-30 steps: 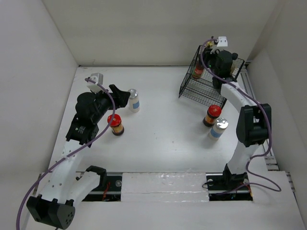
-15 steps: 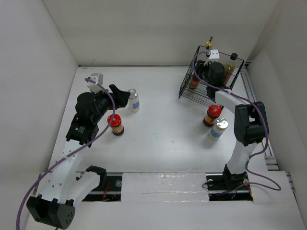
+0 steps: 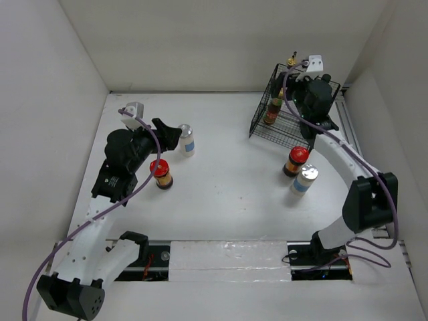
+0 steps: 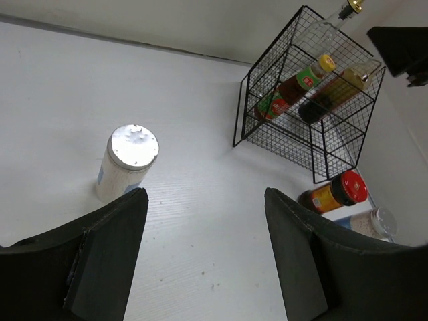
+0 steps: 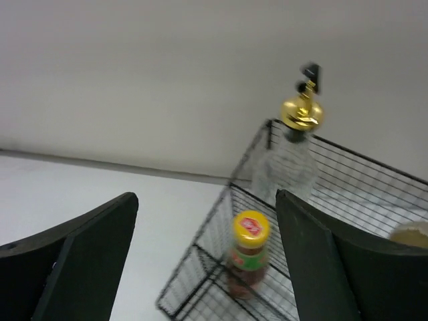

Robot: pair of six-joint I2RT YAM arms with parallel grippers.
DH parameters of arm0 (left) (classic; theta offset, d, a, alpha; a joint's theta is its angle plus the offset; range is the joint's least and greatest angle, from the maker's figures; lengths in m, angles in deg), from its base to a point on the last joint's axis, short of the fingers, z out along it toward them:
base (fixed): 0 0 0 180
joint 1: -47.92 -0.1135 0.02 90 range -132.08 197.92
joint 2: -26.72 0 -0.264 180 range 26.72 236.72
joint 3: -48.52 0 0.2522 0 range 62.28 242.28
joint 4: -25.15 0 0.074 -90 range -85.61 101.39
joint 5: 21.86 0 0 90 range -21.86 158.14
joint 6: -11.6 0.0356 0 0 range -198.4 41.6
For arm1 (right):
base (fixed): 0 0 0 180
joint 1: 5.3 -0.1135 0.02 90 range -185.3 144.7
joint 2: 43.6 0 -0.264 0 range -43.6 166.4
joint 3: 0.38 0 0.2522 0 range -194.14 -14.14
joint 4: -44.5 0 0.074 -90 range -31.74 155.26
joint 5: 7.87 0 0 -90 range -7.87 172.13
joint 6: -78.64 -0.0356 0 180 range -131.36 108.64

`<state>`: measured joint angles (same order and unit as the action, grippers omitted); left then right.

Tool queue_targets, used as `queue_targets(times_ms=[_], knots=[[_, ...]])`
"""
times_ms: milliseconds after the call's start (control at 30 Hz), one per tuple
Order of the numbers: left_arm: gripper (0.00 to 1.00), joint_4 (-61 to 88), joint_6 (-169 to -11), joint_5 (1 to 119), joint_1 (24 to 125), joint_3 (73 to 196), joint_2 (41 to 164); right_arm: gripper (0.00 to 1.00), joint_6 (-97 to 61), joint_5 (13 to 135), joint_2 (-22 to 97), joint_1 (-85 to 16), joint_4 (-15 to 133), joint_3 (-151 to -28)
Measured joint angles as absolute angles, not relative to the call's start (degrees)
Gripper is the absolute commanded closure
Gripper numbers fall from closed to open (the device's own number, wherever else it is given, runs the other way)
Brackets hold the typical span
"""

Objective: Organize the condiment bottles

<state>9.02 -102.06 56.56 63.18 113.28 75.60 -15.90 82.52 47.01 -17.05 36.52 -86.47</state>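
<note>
The black wire basket (image 3: 284, 120) at the back right holds a small yellow-capped bottle (image 3: 273, 110) (image 5: 249, 257), a clear gold-capped bottle (image 3: 292, 61) (image 5: 289, 160) and a dark bottle (image 4: 334, 93). My right gripper (image 3: 304, 93) (image 5: 204, 261) hovers over the basket, open and holding nothing, and the yellow-capped bottle stands beyond its fingers. A red-lidded jar (image 3: 296, 160) and a white shaker (image 3: 305, 179) stand in front of the basket. My left gripper (image 3: 170, 134) (image 4: 204, 254) is open and holding nothing, beside another shaker (image 3: 186, 140) (image 4: 127, 164). A second red-lidded jar (image 3: 160, 174) stands by the left arm.
White walls close in the table at the back and on both sides. The basket sits in the back right corner close to the right wall. The right arm's upper link passes right beside the jar and shaker in front of the basket.
My right gripper's jaws have opened wide, and the arm has swung up and to the right over the basket. The left arm has not moved.
</note>
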Motion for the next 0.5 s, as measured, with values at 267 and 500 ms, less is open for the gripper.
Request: queue_targets(times_ms=[267, 500], knots=[[0.36, 7.3, -104.5, 63.8, 63.2, 113.3, 72.5, 0.17, -12.2, 63.4, 43.6, -32.2, 40.5, -86.5], [0.29, 3.4, -110.4, 77.9, 62.5, 113.3, 66.1, 0.01, -5.1, 54.4, 59.2, -54.7, 49.0, -90.9]])
